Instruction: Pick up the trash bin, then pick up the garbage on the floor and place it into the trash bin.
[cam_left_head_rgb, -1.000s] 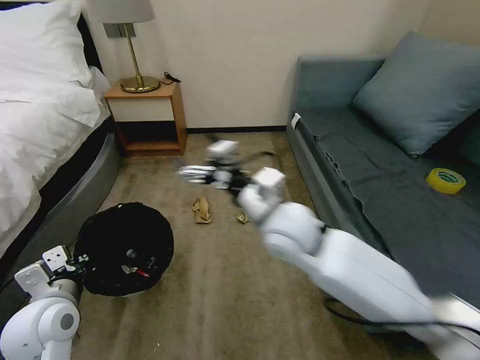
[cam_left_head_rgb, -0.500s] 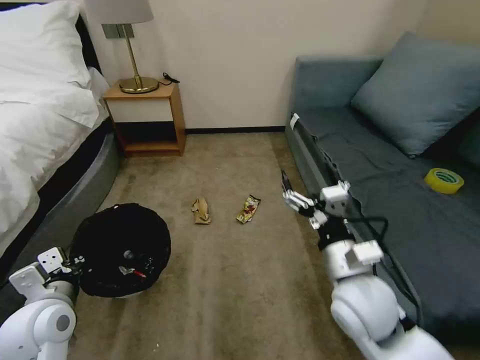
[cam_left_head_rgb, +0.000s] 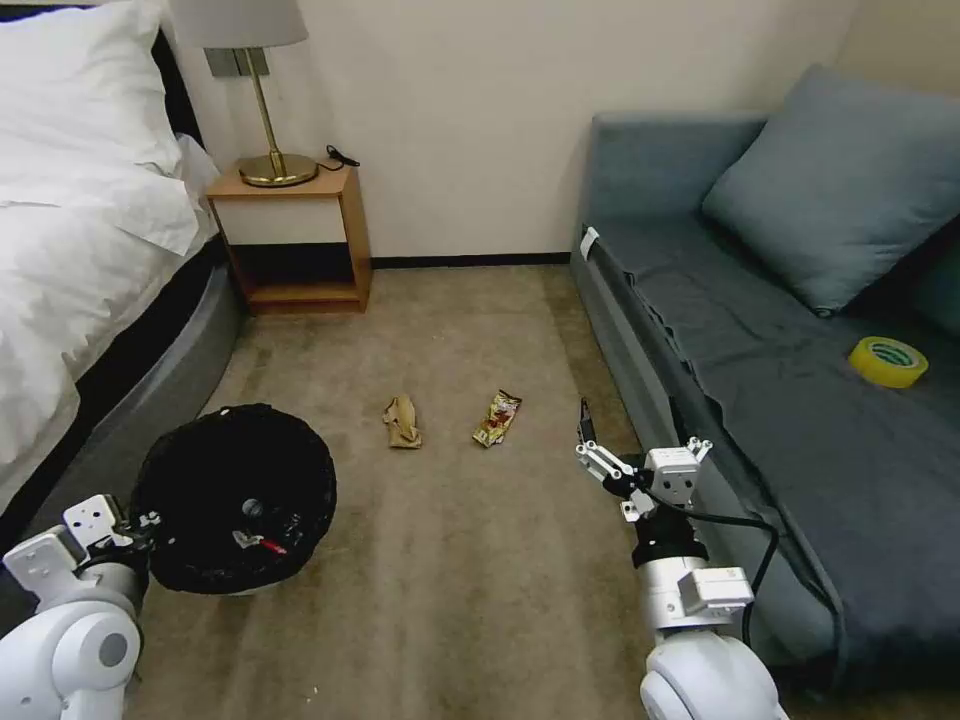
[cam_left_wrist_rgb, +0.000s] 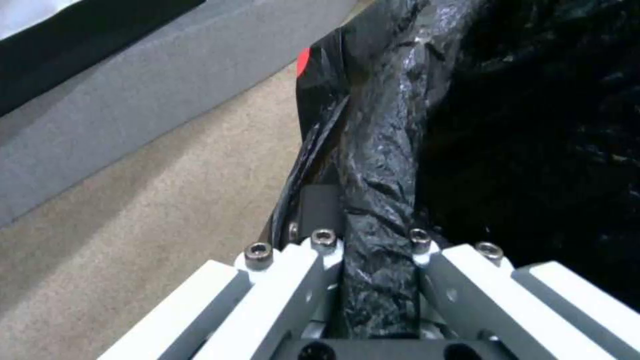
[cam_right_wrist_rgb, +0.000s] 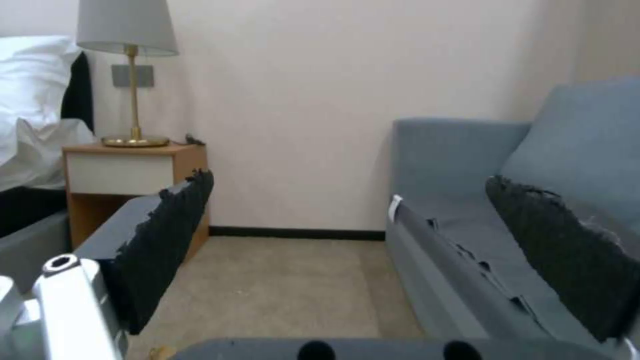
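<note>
Head view: the trash bin (cam_left_head_rgb: 235, 497), a low round bin lined with crinkly black plastic, is held up off the carpeted floor (cam_left_head_rgb: 450, 590) at the robot's left, just beside the grey base of the bed (cam_left_head_rgb: 130, 400). The left gripper (cam_left_head_rgb: 150, 522) is at the bin's near-left rim. In the left wrist view its white fingers (cam_left_wrist_rgb: 293, 280) are clenched on a fold of the black liner at the rim of the bin (cam_left_wrist_rgb: 380, 200), with the carpet and the bed base to one side. Inside the bin lie a few small scraps, one with a red streak (cam_left_head_rgb: 262, 545); what they are is too small to tell.

Two pieces of garbage lie on the open floor beyond the bin: a crumpled brown paper (cam_left_head_rgb: 403, 422) and, a little to its right, a brown-gold snack wrapper (cam_left_head_rgb: 497, 418), apart from each other and from the bin.

The right gripper (cam_left_head_rgb: 592, 440) hovers low near the front edge of the grey sofa (cam_left_head_rgb: 760, 400), pointing away from the robot. In the right wrist view its dark padded fingers (cam_right_wrist_rgb: 167, 235) stand spread wide and released, nothing between them. A yellow tape roll (cam_left_head_rgb: 888, 361) rests on the sofa seat
</note>
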